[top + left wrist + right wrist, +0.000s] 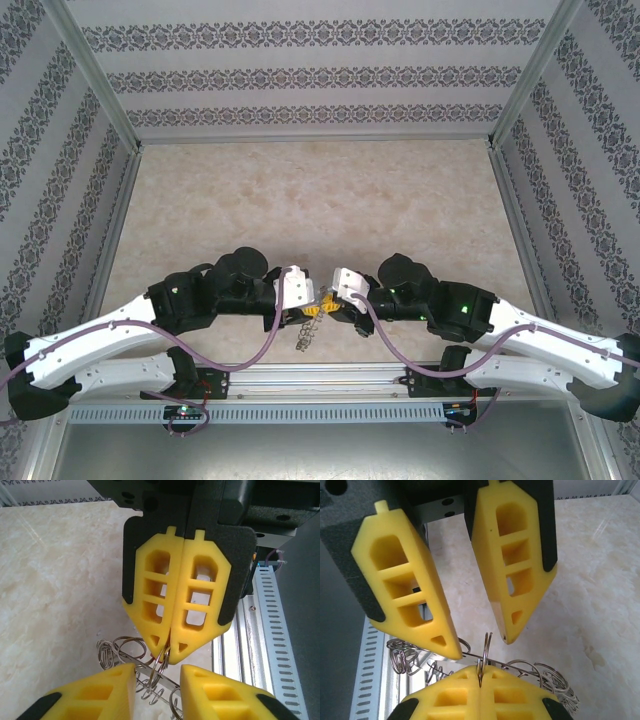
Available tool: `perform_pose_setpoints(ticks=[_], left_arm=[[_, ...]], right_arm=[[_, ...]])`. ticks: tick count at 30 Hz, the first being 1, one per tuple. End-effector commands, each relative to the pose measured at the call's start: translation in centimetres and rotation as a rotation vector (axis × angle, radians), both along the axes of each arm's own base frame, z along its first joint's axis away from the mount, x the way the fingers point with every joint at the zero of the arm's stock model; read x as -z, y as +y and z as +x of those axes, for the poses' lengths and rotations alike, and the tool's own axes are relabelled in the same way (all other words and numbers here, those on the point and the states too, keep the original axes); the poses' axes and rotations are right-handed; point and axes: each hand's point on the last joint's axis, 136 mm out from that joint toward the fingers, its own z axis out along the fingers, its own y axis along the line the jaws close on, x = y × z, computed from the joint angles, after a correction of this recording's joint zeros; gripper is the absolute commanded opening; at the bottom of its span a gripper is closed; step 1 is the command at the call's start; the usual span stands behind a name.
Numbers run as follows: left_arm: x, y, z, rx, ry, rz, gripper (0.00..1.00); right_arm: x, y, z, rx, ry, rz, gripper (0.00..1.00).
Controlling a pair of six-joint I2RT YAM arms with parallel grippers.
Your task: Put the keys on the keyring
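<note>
Two grippers met tip to tip over the beige marbled table (300, 200) near its front edge, right gripper (480, 672) pinched shut on a loop of the thin silvery wire keyring (545, 672), left gripper (481, 645) partly open either side of that loop.

Silvery keyring (540, 672), beige, perhaps marbled table (320, 200)

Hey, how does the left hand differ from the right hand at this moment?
The left hand is open, its fingers spread apart; the right hand is shut. The right hand pinches an upright loop of the keyring at its fingertips; the left hand grips nothing, its fingers standing either side of that loop. Shared: both have yellow fingers and face each other tip to tip.
</note>
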Motion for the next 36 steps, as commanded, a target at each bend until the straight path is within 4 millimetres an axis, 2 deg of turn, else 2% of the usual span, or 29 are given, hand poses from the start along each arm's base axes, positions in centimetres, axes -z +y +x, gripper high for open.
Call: perform_pose_setpoints(ticks=[1, 5, 13, 16, 20, 24, 29, 33, 36], left_arm=[[-0.5, -0.2, -0.3, 0.021, -0.030, 0.002, 0.25], [-0.1, -0.3, -0.2, 0.026, -0.030, 0.016, 0.15], [0.2, -0.6, -0.6, 0.044, -0.018, -0.010, 0.12], [-0.2, -0.6, -0.8, 0.051, -0.021, -0.029, 0.00], [-0.6, -0.4, -1.0, 0.055, -0.036, -0.074, 0.00], [-1.1, -0.1, -0.8, 0.034, -0.054, -0.114, 0.00], [-1.8, 0.3, -1.2, 0.029, -0.064, -0.185, 0.00], [-2.5, 0.8, -1.4, 0.023, -0.076, -0.240, 0.00], [-3.1, 0.9, -1.7, 0.029, -0.080, -0.271, 0.00]], right_arm=[[-2.4, 0.4, -0.5, -0.036, -0.036, 0.054, 0.00], [-2.6, 0.5, -0.6, -0.041, -0.039, 0.054, 0.00], [-2.8, 0.7, -0.8, -0.057, -0.038, 0.059, 0.00], [-2.8, 0.7, -0.8, -0.060, -0.037, 0.058, 0.00], [-3.0, 0.6, -0.8, -0.058, -0.035, 0.063, 0.00], [-2.7, 0.6, -0.9, -0.052, -0.021, 0.070, 0.12], [-2.1, 0.8, -1.0, -0.051, 0.009, 0.072, 0.17], [-2.1, 0.5, -1.2, -0.044, 0.021, 0.099, 0.27], [-2.4, 0.2, -1.4, -0.043, 0.024, 0.136, 0.31]])
